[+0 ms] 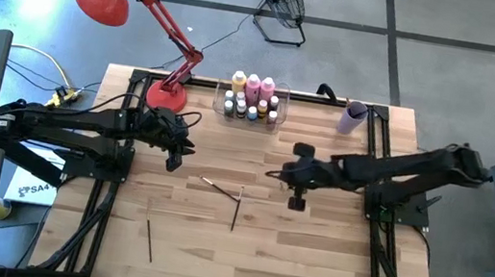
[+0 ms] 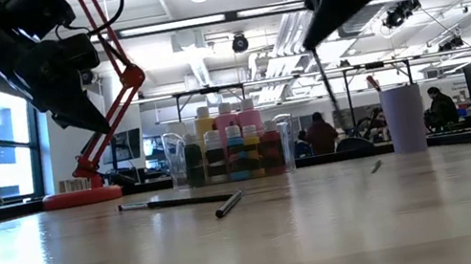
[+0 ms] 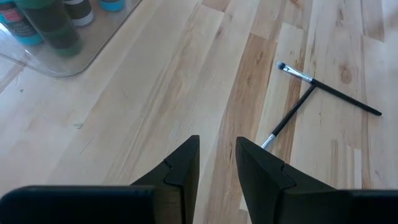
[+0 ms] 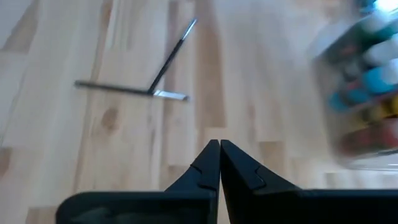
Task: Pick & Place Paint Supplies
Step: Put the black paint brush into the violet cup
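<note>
Hovering my right gripper [image 1: 297, 202] pinched closed on a thin dark brush; two crossed thin dark-handled paintbrushes [image 1: 225, 194] are lying just beside it, left gripper [image 1: 174, 159] parted, empty.

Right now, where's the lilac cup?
In the high view the lilac cup stands at the table's far edge on the right side, right of the clear bin of paint bottles and beyond the right arm.

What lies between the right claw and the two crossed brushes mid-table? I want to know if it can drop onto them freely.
Nothing visible does. The right claw hangs shut above bare wood, and the crossed brushes lie apart from it on the open table. The clear bin and lilac cup stand at the far edge, off that path.
</note>
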Motion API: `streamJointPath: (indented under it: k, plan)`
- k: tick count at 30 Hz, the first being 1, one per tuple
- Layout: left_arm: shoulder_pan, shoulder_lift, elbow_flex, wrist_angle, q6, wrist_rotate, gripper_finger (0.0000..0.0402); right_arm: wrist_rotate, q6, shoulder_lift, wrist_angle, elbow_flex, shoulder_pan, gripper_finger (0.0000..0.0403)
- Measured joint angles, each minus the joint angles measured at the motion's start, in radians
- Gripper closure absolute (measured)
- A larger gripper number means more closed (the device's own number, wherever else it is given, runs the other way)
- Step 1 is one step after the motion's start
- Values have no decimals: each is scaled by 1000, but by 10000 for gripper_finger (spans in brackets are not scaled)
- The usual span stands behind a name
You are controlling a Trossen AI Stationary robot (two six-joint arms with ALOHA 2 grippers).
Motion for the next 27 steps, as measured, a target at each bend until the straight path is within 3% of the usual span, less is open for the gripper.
streamJointPath:
  k: [14, 27]
  plan:
    - [0, 0, 0, 0, -2, 0, 300, 187, 22, -252, -43, 1, -50, 400]
    - [0, 0, 0, -1, -2, 0, 300, 253, 14, -291, -101, 1, -174, 400]
